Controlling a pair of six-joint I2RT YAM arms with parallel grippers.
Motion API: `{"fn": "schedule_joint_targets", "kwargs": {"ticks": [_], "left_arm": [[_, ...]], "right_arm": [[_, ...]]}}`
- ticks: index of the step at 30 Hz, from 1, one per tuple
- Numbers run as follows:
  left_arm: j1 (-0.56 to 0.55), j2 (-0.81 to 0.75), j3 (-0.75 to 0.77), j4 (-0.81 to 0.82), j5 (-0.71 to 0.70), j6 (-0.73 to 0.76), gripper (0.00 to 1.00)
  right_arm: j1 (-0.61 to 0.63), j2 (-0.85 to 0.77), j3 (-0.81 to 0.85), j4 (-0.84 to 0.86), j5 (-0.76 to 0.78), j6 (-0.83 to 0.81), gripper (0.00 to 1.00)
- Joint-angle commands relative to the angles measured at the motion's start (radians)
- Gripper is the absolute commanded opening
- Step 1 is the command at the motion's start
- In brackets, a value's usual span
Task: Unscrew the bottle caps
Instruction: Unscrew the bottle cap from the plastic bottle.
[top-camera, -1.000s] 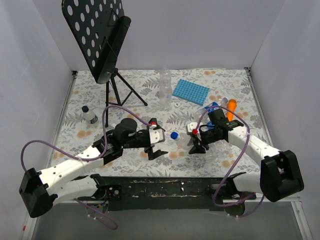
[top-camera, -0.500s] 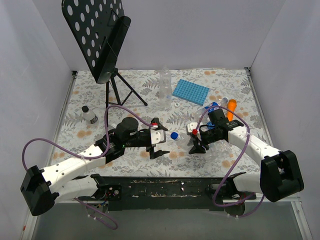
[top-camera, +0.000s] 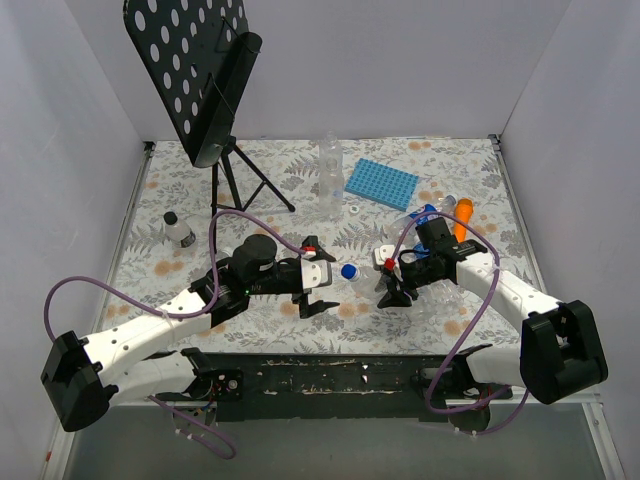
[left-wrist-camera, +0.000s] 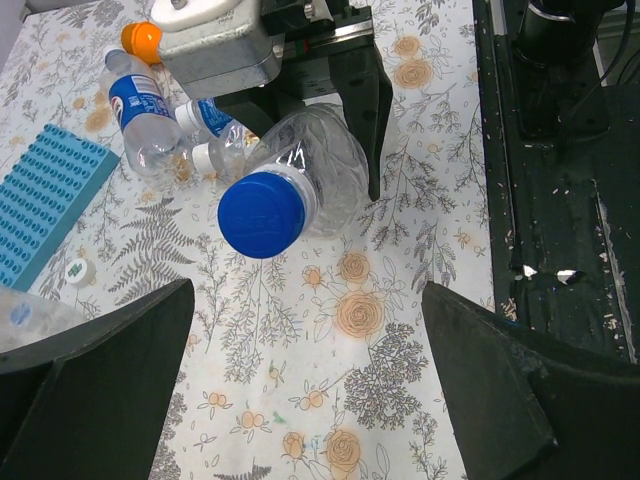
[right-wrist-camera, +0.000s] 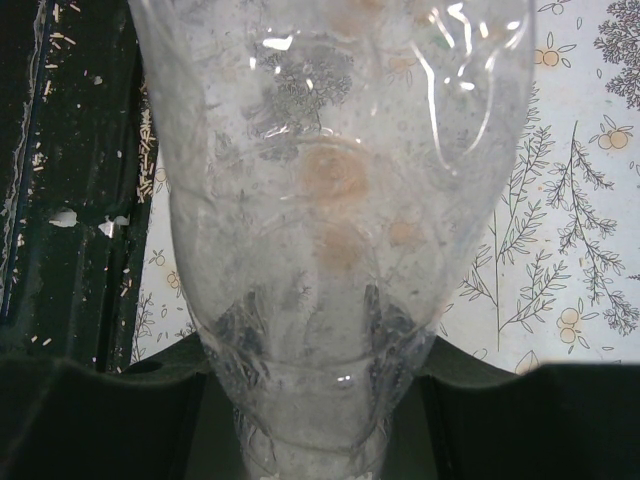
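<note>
My right gripper (top-camera: 394, 290) is shut on a plain clear bottle (right-wrist-camera: 330, 200) and holds it on its side just above the table. The bottle's blue cap (top-camera: 348, 271) points left toward my left gripper (top-camera: 315, 287). In the left wrist view the blue cap (left-wrist-camera: 262, 212) faces the camera, with the bottle (left-wrist-camera: 325, 170) behind it between the right gripper's black fingers (left-wrist-camera: 372, 110). My left gripper (left-wrist-camera: 300, 400) is open and empty, a short way from the cap, its fingers (left-wrist-camera: 95, 370) spread wide.
Labelled bottles (left-wrist-camera: 135, 100) and an orange stick-shaped object (top-camera: 462, 215) lie behind the right gripper. A blue ridged tray (top-camera: 381, 183), upright clear bottles (top-camera: 330, 180) and a loose white cap (left-wrist-camera: 78, 270) are further back. A music stand (top-camera: 200, 80) and a small bottle (top-camera: 178, 230) stand at the left.
My left gripper has moved slightly forward and right toward the blue cap. The right gripper and its bottle have stayed put.
</note>
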Motion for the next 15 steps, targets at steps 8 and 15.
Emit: {"fn": "schedule_joint_targets", "kwargs": {"ticks": [8,15], "left_arm": [[0.005,0.007,0.037,0.018,0.028,0.009,0.98],[0.005,0.005,0.025,0.038,0.016,-0.014,0.98]], "right_arm": [[0.005,-0.002,0.009,-0.011,-0.029,-0.011,0.07],[0.005,-0.001,0.009,-0.011,-0.029,-0.013,0.06]]}}
